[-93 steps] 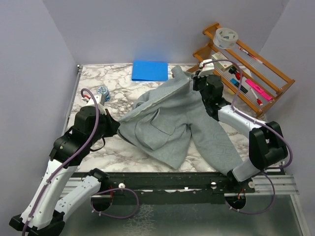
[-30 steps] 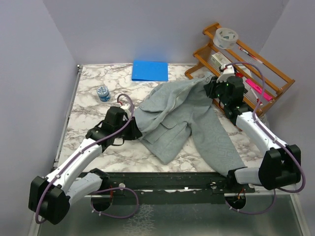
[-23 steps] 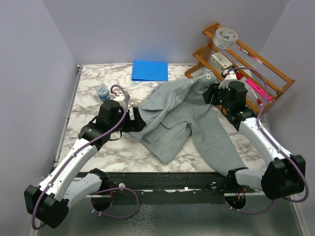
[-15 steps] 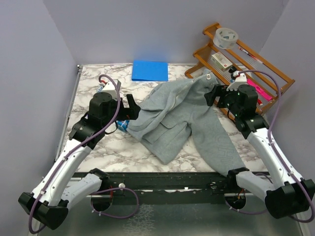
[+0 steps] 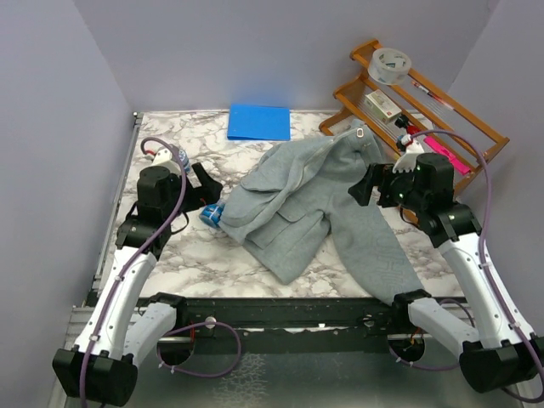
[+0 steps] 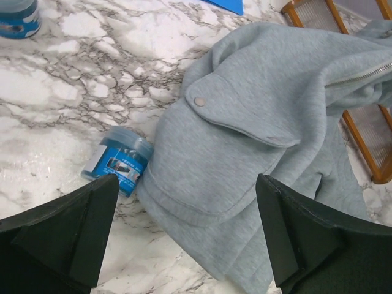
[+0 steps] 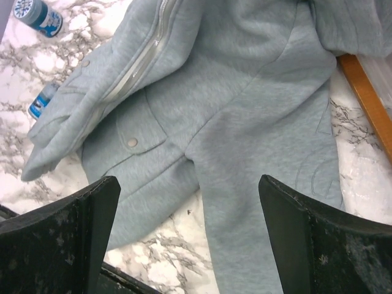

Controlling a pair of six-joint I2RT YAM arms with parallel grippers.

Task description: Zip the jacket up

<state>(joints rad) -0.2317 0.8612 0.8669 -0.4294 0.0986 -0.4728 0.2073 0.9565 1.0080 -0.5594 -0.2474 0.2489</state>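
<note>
The grey-green jacket lies spread over the middle of the marble table, its top end draped against the wooden rack. Its white zipper runs down the open front edge, and two snap pockets show. My left gripper hovers open just left of the jacket's folded edge, holding nothing. In the left wrist view the jacket lies ahead of the open left gripper. Above the jacket's right side, my right gripper stands open and empty. The right gripper looks down on the jacket.
A small blue jar lies on its side against the jacket's left edge. A second jar stands farther left. A blue folder lies at the back. The wooden rack with pens and a tape roll fills the back right.
Both grippers opened and let go of the jacket. The left arm drew back to the left and the right arm to the right. The jacket shifted and settled; the lying jar came into view.
</note>
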